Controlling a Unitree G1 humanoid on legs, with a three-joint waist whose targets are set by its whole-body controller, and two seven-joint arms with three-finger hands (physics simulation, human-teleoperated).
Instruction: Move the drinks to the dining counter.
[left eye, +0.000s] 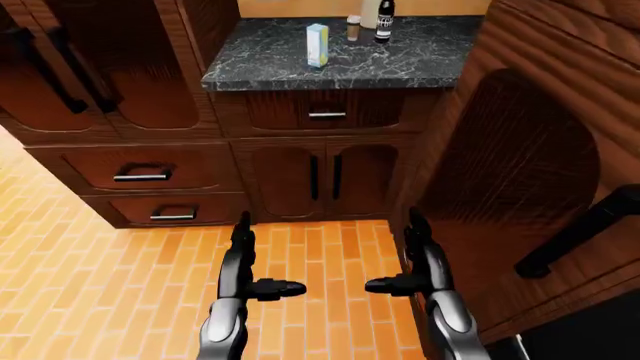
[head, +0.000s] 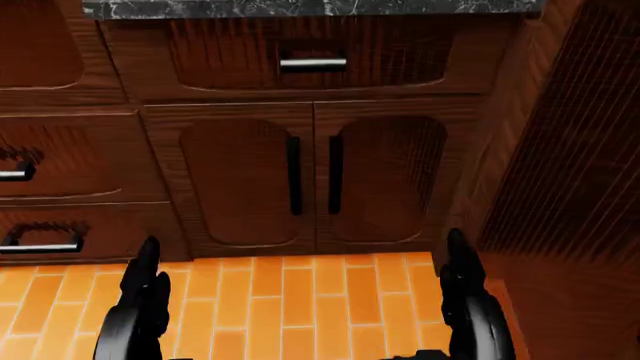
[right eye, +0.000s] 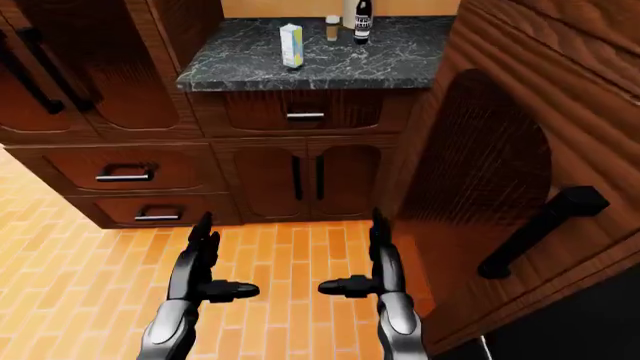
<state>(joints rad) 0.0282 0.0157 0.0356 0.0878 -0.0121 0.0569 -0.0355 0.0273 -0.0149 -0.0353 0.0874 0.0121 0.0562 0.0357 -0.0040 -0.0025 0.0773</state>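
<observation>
Clearly both hands are empty: left hand and right hand, low in the frame, fingers apart. Carton and bottle stand upper centre on the counter; a careless reach could topple either.

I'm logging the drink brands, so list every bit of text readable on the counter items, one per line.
Dark bottle: white label marks, too blurred to read.
Carton: blue-green print, no legible words.
Small jar: no text discernible.
Nothing else carries writing.
</observation>
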